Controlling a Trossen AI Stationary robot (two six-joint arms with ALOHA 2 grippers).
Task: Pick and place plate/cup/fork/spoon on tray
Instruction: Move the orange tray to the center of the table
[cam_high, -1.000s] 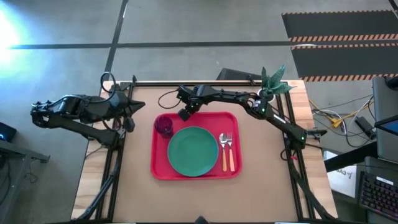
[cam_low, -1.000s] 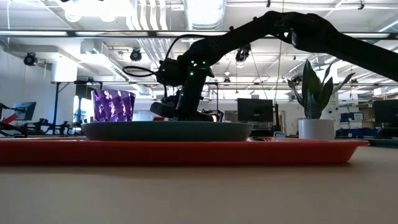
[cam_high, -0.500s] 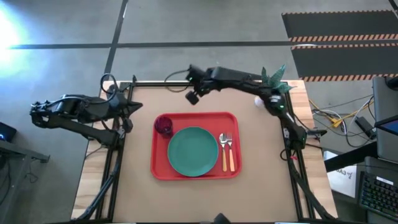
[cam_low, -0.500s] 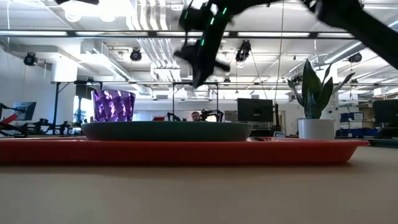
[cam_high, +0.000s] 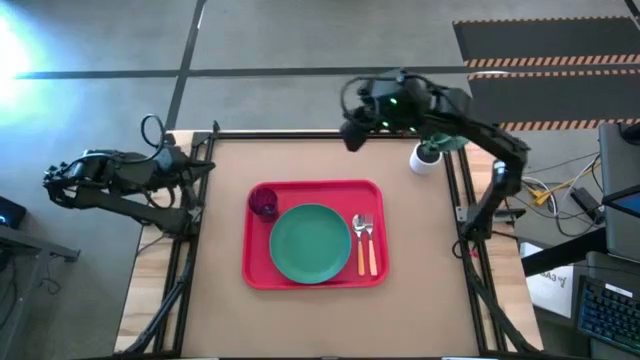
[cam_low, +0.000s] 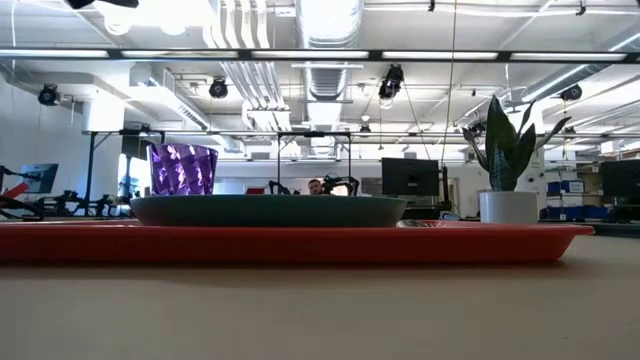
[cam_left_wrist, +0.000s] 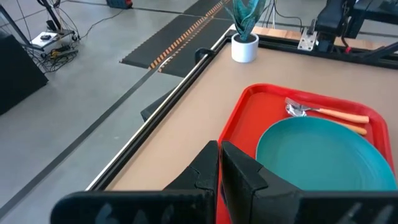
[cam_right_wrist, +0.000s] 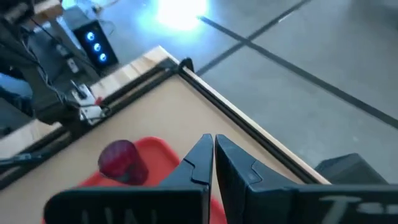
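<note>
Tray (cam_high: 312, 270) sits mid-table, red, all four items on it. Plate (cam_high: 310, 243) is centered on the tray. Cup (cam_high: 263, 201) stands upright in the tray's far-left corner, just beside the plate rim, contact not clear from above. Fork (cam_high: 360, 243) and spoon (cam_high: 371, 244) lie side by side on the tray to the right of the plate, handles pointing toward the near edge, metal ends toward the far edge.

Right gripper (cam_high: 352, 135) is raised over the table's far edge, well apart from the tray, holding nothing. Right wrist view shows its fingers (cam_right_wrist: 200, 160) pressed together, only a thin seam between them; cup (cam_right_wrist: 122, 161) and tray corner (cam_right_wrist: 158, 146) visible beyond.

Left gripper (cam_high: 203, 168) is parked at the left table edge, off the tray, empty. Left wrist view: fingers (cam_left_wrist: 205, 171) closed against each other, with plate (cam_left_wrist: 323, 155), tray (cam_left_wrist: 239, 121) and cutlery past them.

Small white pot with a green plant (cam_high: 426, 155) stands at the far-right corner of the table. Low view shows cup (cam_low: 183, 169), plate (cam_low: 268, 210) and tray (cam_low: 290, 243) with neither arm in frame.
</note>
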